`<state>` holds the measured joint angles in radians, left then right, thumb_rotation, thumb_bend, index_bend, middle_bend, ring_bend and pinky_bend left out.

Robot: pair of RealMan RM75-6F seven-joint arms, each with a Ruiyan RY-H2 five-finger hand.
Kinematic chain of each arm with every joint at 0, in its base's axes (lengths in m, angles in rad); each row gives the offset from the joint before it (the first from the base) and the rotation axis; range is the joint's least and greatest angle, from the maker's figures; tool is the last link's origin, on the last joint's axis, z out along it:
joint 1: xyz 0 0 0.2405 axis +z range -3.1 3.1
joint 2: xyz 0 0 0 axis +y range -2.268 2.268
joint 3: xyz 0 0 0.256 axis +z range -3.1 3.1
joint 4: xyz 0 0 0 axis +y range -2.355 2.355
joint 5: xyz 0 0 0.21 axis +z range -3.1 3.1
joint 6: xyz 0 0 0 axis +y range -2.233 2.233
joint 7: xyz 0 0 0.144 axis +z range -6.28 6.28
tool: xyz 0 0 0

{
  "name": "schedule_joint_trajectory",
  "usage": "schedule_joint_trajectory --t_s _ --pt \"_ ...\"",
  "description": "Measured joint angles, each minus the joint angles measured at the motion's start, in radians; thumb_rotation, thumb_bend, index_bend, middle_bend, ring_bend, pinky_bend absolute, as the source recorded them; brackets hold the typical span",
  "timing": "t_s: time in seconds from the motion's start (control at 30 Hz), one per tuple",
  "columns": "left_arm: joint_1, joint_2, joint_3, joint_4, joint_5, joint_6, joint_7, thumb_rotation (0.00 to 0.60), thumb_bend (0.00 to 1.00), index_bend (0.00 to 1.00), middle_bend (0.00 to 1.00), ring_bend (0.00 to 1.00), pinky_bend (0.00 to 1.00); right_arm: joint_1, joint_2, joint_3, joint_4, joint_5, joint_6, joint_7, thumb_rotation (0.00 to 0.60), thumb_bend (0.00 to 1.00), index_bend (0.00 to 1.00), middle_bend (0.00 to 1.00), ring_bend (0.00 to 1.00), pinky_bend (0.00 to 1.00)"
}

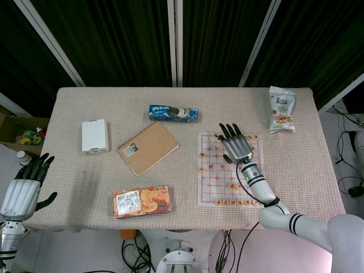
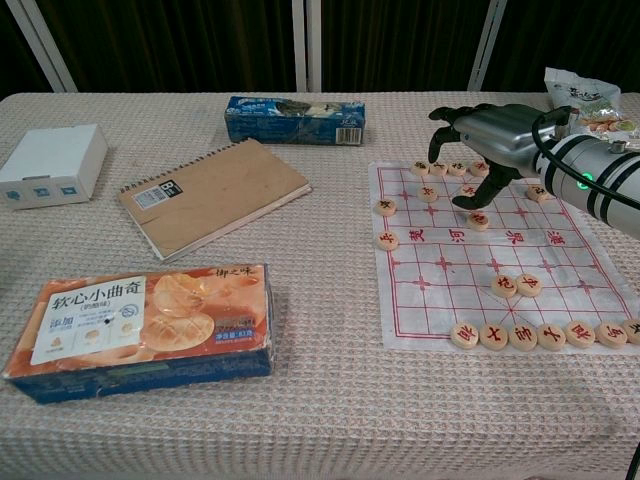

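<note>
A paper Chinese chess board (image 1: 219, 181) (image 2: 450, 272) lies on the right half of the table, with round wooden pieces (image 2: 517, 286) on it. My right hand (image 1: 236, 147) (image 2: 487, 148) hovers over the board's far rows, fingers apart and arched down toward the pieces there. The thumb hangs just above a piece (image 2: 479, 219); nothing is seen in its grasp. My left hand (image 1: 25, 185) hangs off the table's near left corner with its fingers spread, holding nothing; the chest view does not show it.
A brown spiral notebook (image 1: 148, 148) (image 2: 212, 195) lies mid-table, with a blue biscuit pack (image 1: 173, 112) (image 2: 293, 119) behind it. At left sits a white box (image 1: 94, 136) (image 2: 50, 165), near front an orange cake box (image 1: 141, 201) (image 2: 145, 325), far right a snack bag (image 1: 282, 110) (image 2: 585, 100).
</note>
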<state>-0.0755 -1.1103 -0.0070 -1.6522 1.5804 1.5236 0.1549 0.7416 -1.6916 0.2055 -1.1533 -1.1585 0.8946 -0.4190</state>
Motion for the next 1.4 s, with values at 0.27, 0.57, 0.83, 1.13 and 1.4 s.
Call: schedule_joint_trajectory --t_s 0.27,0.57,0.83,1.13,1.4 --pt "0.004 0.006 -0.003 -0.007 -0.009 0.002 0.001 0.6 0.19 0.05 0.05 0.05 0.22 0.01 -0.012 -0.006 0.015 -0.005 -0.004 0.014 0.6 0.25 0.34 0.01 0.0 0.0" --pt "-0.001 0.012 -0.006 -0.011 -0.028 -0.014 -0.006 0.6 0.19 0.05 0.05 0.05 0.22 0.026 -0.065 -0.01 0.087 -0.014 -0.013 0.05 0.6 0.29 0.39 0.02 0.0 0.0" --pt "-0.001 0.022 -0.008 -0.024 -0.042 -0.023 -0.019 0.6 0.19 0.05 0.05 0.05 0.22 0.044 -0.112 0.0 0.148 -0.008 -0.037 0.091 0.6 0.33 0.41 0.02 0.0 0.0" --pt "0.002 0.026 -0.009 -0.023 -0.044 -0.019 -0.029 0.6 0.19 0.05 0.05 0.05 0.22 0.05 -0.14 0.002 0.188 -0.017 -0.019 0.097 0.6 0.33 0.47 0.03 0.0 0.0" --pt "0.001 0.028 -0.008 -0.026 -0.048 -0.026 -0.029 0.6 0.19 0.05 0.05 0.05 0.22 0.05 -0.144 0.007 0.194 -0.017 -0.016 0.093 0.6 0.35 0.49 0.03 0.0 0.0"
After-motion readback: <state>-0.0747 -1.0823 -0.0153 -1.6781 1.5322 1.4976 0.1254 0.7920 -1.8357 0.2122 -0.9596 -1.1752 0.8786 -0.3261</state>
